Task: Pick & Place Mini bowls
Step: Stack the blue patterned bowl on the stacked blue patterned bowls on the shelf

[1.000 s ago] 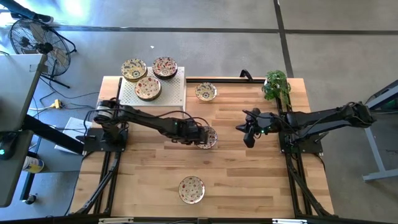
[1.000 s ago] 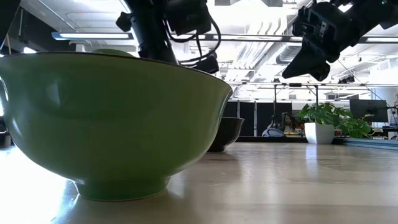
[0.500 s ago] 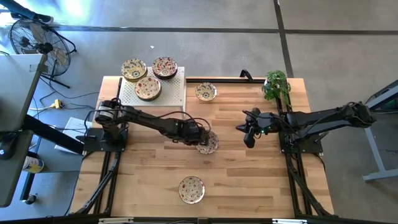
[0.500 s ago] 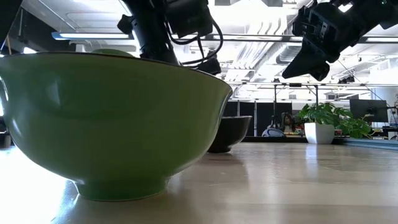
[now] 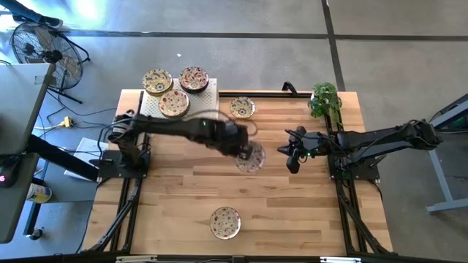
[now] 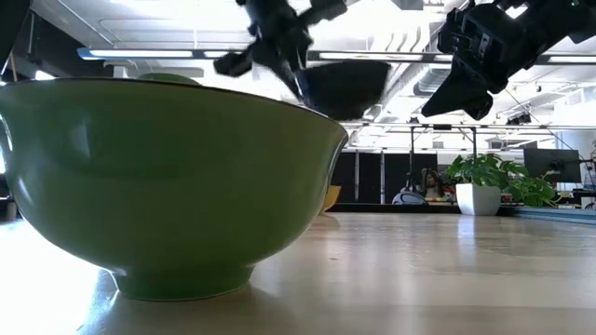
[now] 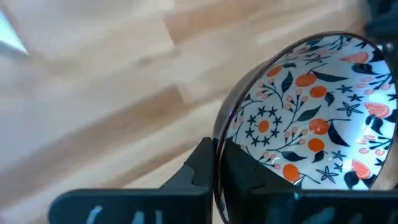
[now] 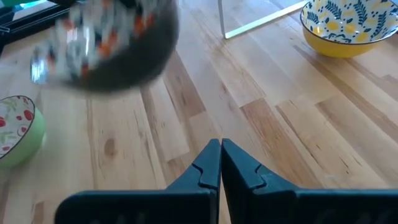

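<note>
My left gripper (image 5: 243, 151) is shut on a mini bowl (image 5: 251, 158), dark outside and white inside with orange and dark flowers. It hangs high above the table's middle in the low view (image 6: 346, 87), and the right wrist view shows it as a blurred dark bowl (image 8: 118, 43). My right gripper (image 5: 292, 164) is shut, holds nothing, and hovers right of it. A green-sided mini bowl (image 5: 225, 221) rests on its foot near the front edge. A yellow mini bowl (image 5: 242, 108) sits at the back. Three mini bowls (image 5: 175, 91) lie on the white rack (image 5: 201, 111). My left gripper pinches the bowl's rim (image 7: 219, 132) on the side toward the table's left. One finger (image 7: 245, 171) is inside the bowl and the other finger (image 7: 198, 163) is outside. The fingers slant down from the table's left. The bowl hangs clear of the table, opening upward.
A potted plant (image 5: 325, 99) stands at the back right corner. In the low view the green bowl (image 6: 168, 177) fills the left foreground. Bare wood lies between the held bowl and the green one.
My left gripper has risen steeply and moved a little toward the table's right edge. It has carried the dark bowl from the tabletop to well clear of it. The arm blurs with the motion. My right gripper has kept still.
</note>
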